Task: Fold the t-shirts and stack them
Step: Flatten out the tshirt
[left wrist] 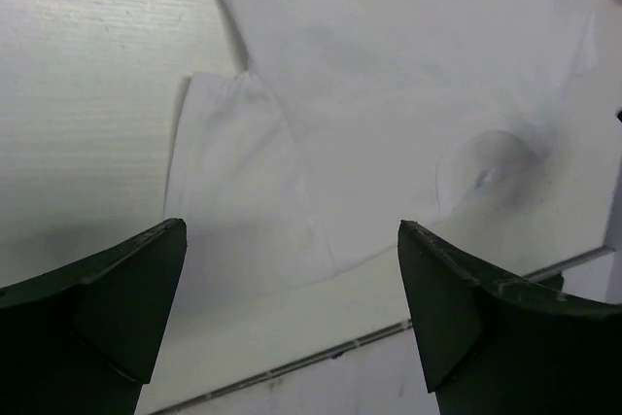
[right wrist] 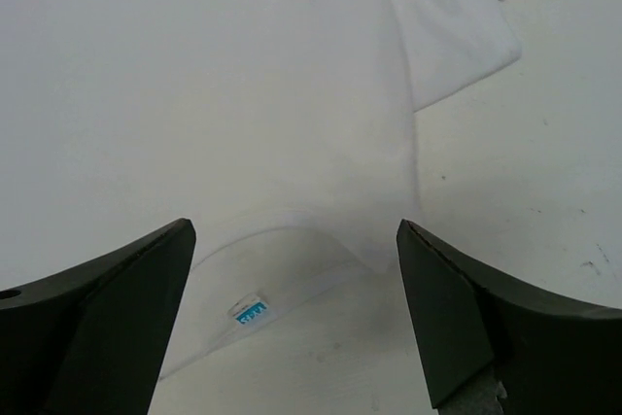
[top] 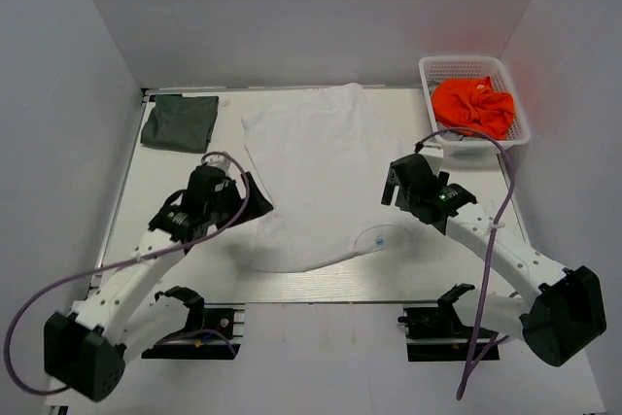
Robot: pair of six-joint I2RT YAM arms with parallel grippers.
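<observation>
The white t-shirt [top: 316, 172] lies spread on the table, its neck opening at the near edge with the small blue tag [top: 381, 240] inside. The tag also shows in the right wrist view [right wrist: 250, 312] on the white cloth [right wrist: 214, 94]. The dark grey-green t-shirt [top: 180, 121] lies folded at the far left. My left gripper [top: 255, 193] is open at the white shirt's left edge, over its sleeve [left wrist: 233, 172]. My right gripper [top: 394, 182] is open above the shirt's right side, holding nothing.
A white basket [top: 505, 70] at the far right holds an orange cloth [top: 473, 106]. The table's near edge [top: 321, 298] runs just below the shirt. Purple cables trail from both arms.
</observation>
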